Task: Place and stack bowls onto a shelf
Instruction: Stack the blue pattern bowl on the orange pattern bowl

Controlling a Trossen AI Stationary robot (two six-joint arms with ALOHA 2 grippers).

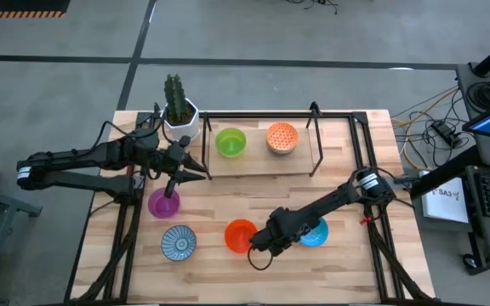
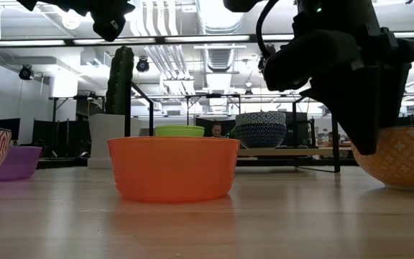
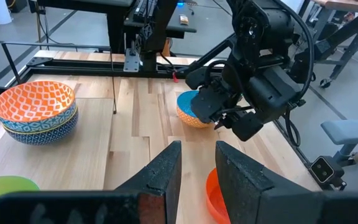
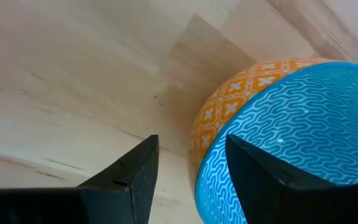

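The shelf (image 1: 253, 161) at the far middle carries a green bowl (image 1: 230, 142) and an orange-patterned bowl (image 1: 282, 138) nested in a blue-patterned one (image 3: 39, 130). On the table stand a purple bowl (image 1: 164, 204), a white-blue radial bowl (image 1: 179, 242), an orange-red bowl (image 1: 241, 235) and a bowl that is blue inside and orange outside (image 1: 316, 232). My right gripper (image 4: 188, 180) is open, low at that bowl's left rim. My left gripper (image 3: 197, 177) is open and empty, hovering by the shelf's left front corner (image 1: 196, 167). A yellow bowl is out of view. My right gripper's fingers come down slanting at the left rim (image 4: 219, 146) of the blue-and-orange bowl, which rests on the table. One finger (image 4: 263, 177) overlaps the rim in the right wrist view. I cannot tell whether it touches the bowl.
A white pot with a cactus (image 1: 179, 115) stands at the shelf's far left corner. A black metal frame (image 1: 360, 144) runs along the table's sides. The orange-red bowl (image 2: 172, 167) sits close to the left of my right gripper (image 2: 361, 140).
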